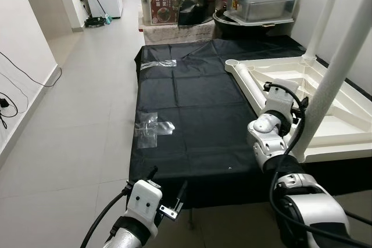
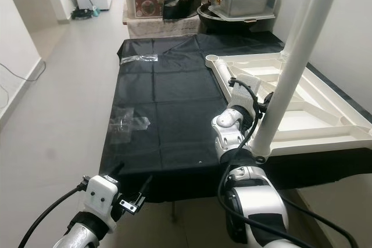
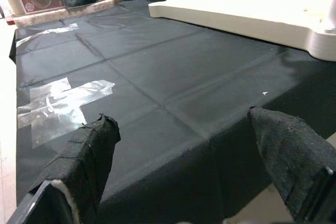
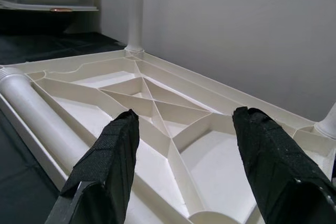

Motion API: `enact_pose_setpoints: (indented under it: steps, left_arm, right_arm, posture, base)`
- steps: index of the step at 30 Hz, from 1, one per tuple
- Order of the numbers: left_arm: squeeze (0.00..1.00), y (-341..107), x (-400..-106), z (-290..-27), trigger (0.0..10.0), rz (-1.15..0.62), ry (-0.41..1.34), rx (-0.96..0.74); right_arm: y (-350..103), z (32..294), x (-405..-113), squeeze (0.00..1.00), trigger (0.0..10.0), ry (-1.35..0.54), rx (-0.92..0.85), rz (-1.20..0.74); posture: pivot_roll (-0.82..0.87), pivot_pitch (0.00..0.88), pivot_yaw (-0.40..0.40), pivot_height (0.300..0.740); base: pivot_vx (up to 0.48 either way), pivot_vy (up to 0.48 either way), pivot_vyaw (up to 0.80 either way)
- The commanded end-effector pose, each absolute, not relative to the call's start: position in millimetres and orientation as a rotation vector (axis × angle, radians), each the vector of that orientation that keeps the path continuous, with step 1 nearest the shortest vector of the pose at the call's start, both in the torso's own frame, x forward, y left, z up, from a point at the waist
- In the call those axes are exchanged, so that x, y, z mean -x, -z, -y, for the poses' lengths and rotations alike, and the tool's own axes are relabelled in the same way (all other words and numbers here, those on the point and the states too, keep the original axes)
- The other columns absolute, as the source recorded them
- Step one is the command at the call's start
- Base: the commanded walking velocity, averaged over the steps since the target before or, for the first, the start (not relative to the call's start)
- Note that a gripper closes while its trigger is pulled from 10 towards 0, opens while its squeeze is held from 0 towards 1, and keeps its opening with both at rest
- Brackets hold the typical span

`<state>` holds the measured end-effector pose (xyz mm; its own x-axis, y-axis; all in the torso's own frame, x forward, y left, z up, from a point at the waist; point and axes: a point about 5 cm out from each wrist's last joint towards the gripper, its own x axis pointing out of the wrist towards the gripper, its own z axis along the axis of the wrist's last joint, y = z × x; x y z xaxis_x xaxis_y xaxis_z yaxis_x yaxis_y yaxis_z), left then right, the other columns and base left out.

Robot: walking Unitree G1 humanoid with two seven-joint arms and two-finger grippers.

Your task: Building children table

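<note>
The white tabletop (image 1: 340, 117) lies upside down on a black sheet (image 1: 192, 114), its ribbed underside up, directly ahead of and below the right hand (image 4: 181, 150), whose fingers stand spread and empty above the ribs. At least 2 white legs already stand upright in corner sockets: the near leg (image 2: 290, 56) just beside the right arm, a far leg (image 4: 136, 9) beyond the hand. The socket (image 1: 232, 62) at the far-left corner looks unfilled, so assembly seems partly done. The left hand (image 1: 168, 193), open and empty, hovers at the sheet's near edge, with taped patches (image 3: 63, 103) ahead.
</note>
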<state>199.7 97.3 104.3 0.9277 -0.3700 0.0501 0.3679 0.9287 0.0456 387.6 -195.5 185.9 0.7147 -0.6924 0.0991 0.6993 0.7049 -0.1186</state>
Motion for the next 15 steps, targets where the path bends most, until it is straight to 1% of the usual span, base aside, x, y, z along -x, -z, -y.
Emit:
enact_pose_setpoints:
  steps: [1, 2, 3, 4, 6, 8, 12, 13, 14, 15]
  left_arm:
    - [0.00, -102.3, -198.5, -97.5, 10.0, 0.041, 0.375, -0.034]
    - [0.00, -103.0, -198.3, -97.0, 10.0, 0.040, 0.371, -0.029]
    - [0.00, -103.6, -198.2, -96.7, 10.0, 0.040, 0.367, -0.025]
    - [0.00, -103.9, -198.2, -96.8, 10.0, 0.036, 0.362, -0.019]
    - [0.00, -104.4, -198.0, -97.1, 10.0, 0.032, 0.353, -0.004]
    - [0.00, -106.6, -194.7, -95.9, 10.0, 0.031, 0.347, -0.001]
    - [0.00, -109.2, -192.5, -95.0, 10.0, 0.036, 0.346, -0.001]
    - [0.00, -113.0, -190.9, -95.0, 10.0, 0.048, 0.337, -0.012]
    - [0.00, -113.0, -190.9, -95.0, 10.0, 0.048, 0.337, -0.012]
    - [0.00, -117.0, -190.4, -95.5, 10.0, 0.061, 0.324, -0.022]
  right_arm:
    - [-185.9, 178.0, -393.5, 0.00, 10.0, 0.600, 0.118, 0.051]
    - [-182.1, 152.8, -397.4, 0.00, 10.0, 0.388, 0.084, 0.041]
    - [-179.8, 135.0, -398.4, 0.00, 10.0, 0.243, 0.062, 0.036]
    - [-178.3, 123.6, -398.9, 0.00, 10.0, 0.169, 0.037, 0.021]
    - [-177.2, 117.1, -401.3, 0.00, 10.0, 0.163, 0.085, -0.019]
    - [-182.6, 115.0, -404.5, 0.00, 10.0, 0.186, 0.146, -0.021]
    - [-186.8, 114.0, -406.6, 0.00, 10.0, 0.171, 0.142, -0.016]
    - [-190.7, 114.5, -408.9, 0.00, 10.0, 0.153, 0.147, -0.016]
    - [-190.7, 114.5, -408.9, 0.00, 10.0, 0.153, 0.147, -0.016]
    - [-196.6, 110.7, -410.4, 0.00, 10.0, 0.070, 0.098, 0.013]
  posture:
    - [0.02, 0.000, -0.006, 0.740]
    - [0.02, 0.000, -0.011, 0.740]
    - [0.02, 0.000, -0.011, 0.740]
    - [0.03, 0.000, -0.014, 0.740]
    - [0.03, 0.000, -0.016, 0.740]
    - [0.03, 0.000, -0.015, 0.740]
    - [0.03, 0.005, -0.018, 0.740]
    - [0.04, 0.025, -0.018, 0.740]
    - [0.04, 0.025, -0.018, 0.740]
    - [0.05, 0.046, -0.023, 0.740]
  base:
    - [0.000, 0.000, 0.00]
    - [0.000, 0.000, 0.00]
    - [0.000, 0.000, 0.00]
    - [0.000, 0.000, 0.00]
    - [0.000, 0.000, 0.00]
    - [0.000, 0.000, 0.00]
    - [0.000, 0.000, 0.00]
    - [0.000, 0.000, 0.00]
    - [0.000, 0.000, 0.00]
    - [0.000, 0.000, 0.00]
